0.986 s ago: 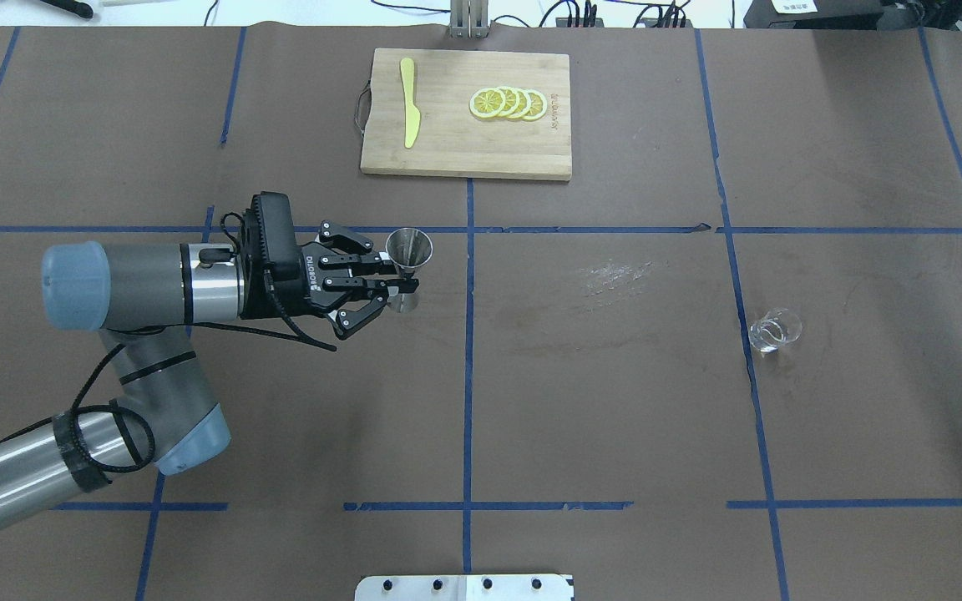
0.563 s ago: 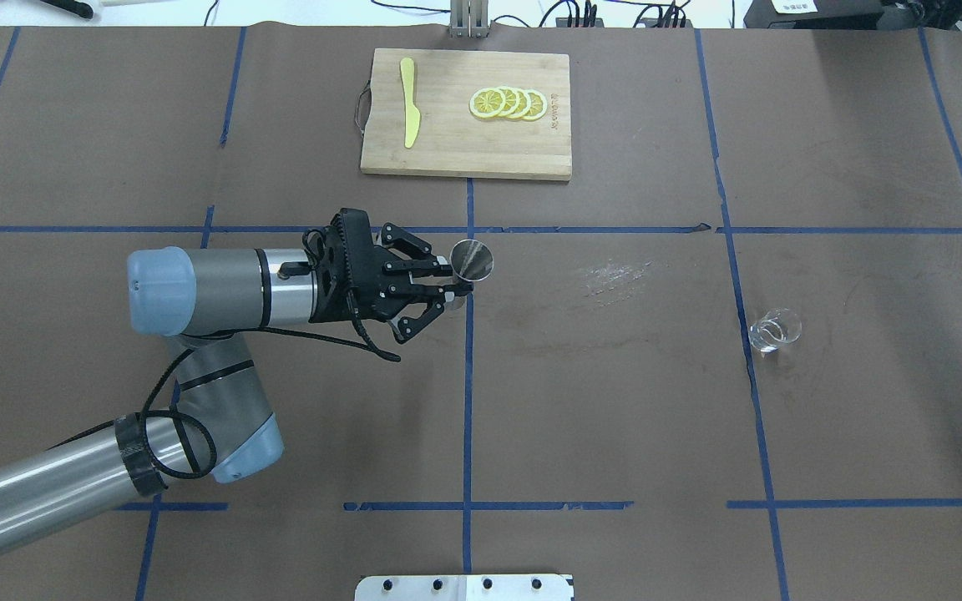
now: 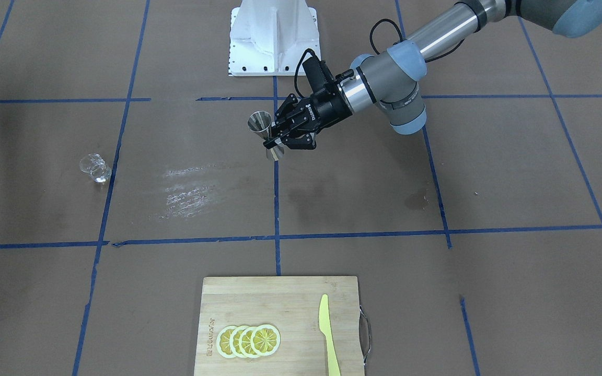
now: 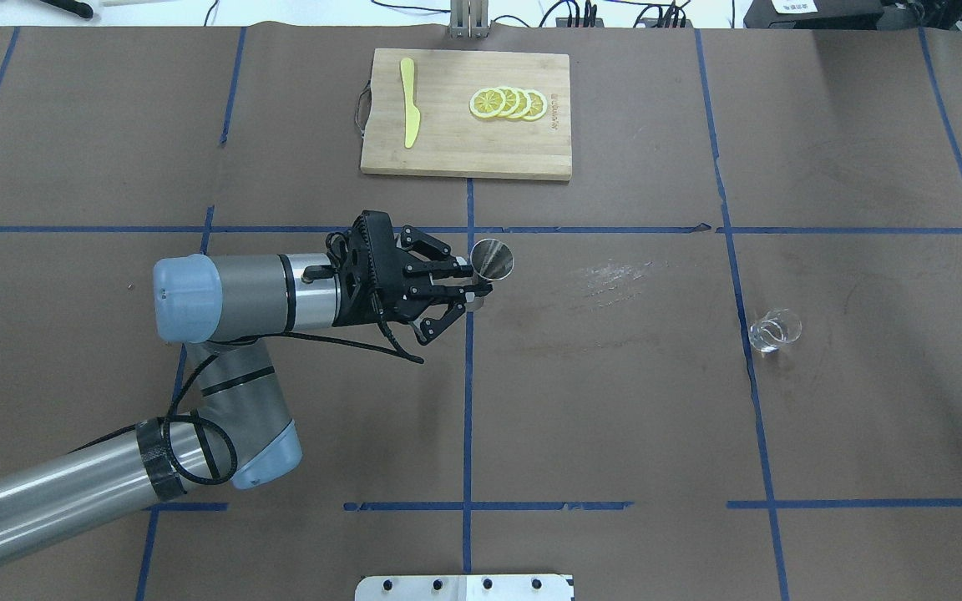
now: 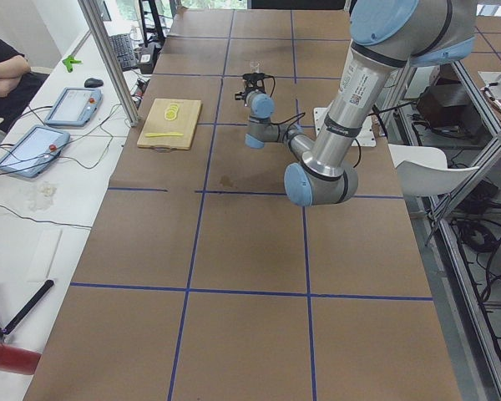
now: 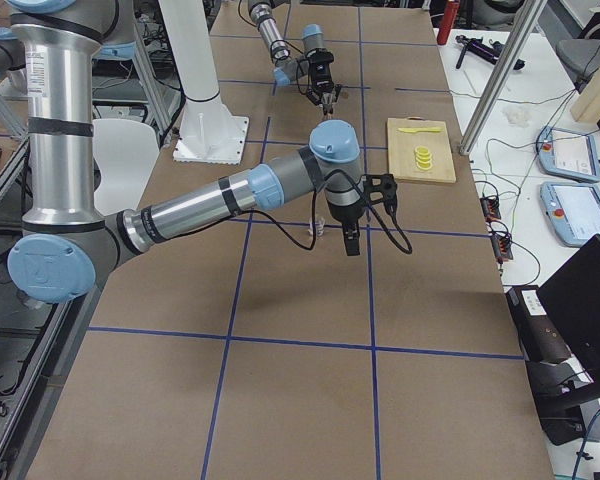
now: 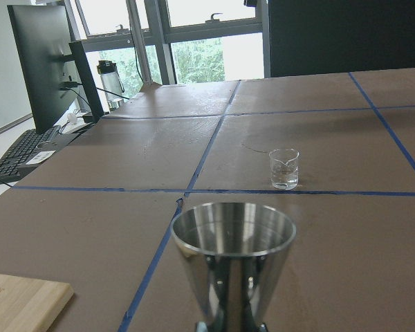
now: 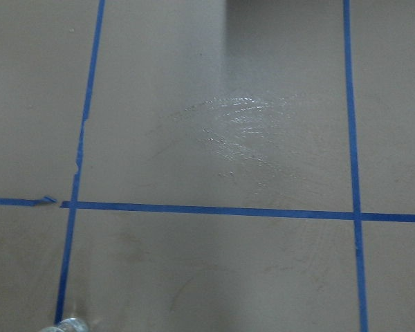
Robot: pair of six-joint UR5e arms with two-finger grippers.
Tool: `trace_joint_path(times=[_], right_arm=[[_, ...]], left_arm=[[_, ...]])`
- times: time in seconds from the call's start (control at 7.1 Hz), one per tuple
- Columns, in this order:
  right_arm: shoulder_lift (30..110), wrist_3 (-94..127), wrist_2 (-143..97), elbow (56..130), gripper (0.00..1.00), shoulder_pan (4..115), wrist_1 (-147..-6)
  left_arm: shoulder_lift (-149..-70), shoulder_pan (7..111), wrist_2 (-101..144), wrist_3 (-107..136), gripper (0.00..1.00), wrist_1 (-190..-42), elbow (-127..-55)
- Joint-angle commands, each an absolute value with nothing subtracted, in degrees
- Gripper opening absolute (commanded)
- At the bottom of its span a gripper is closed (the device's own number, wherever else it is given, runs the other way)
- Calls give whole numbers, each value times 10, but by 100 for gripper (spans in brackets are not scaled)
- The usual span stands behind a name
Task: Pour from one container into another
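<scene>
Steel jigger in grip of left gripper, glass beaker well apart.

Left arm reaches horizontally, left tool clamped.

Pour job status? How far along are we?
Done: the left gripper is shut on the steel jigger, which looks lifted off the table. In hand: the transfer. The jigger is roughly upright near the centre tape line, well short of the glass beaker. Left: reach the beaker, tilt, pour. I cannot tell what either container holds.
</scene>
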State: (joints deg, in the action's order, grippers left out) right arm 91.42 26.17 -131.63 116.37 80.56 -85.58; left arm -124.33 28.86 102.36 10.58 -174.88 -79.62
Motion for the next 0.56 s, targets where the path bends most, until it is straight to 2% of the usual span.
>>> trace_joint_path(times=[0.0,0.42], right_arm=[[903,456,-1224,1190,100,685,-764],[907,621,-1013,1223,100,518,-729]], left_arm=[[-1245,287,1025,150,0,-1753,-799],[-1238,280,1022,169,0,-1760,-802]])
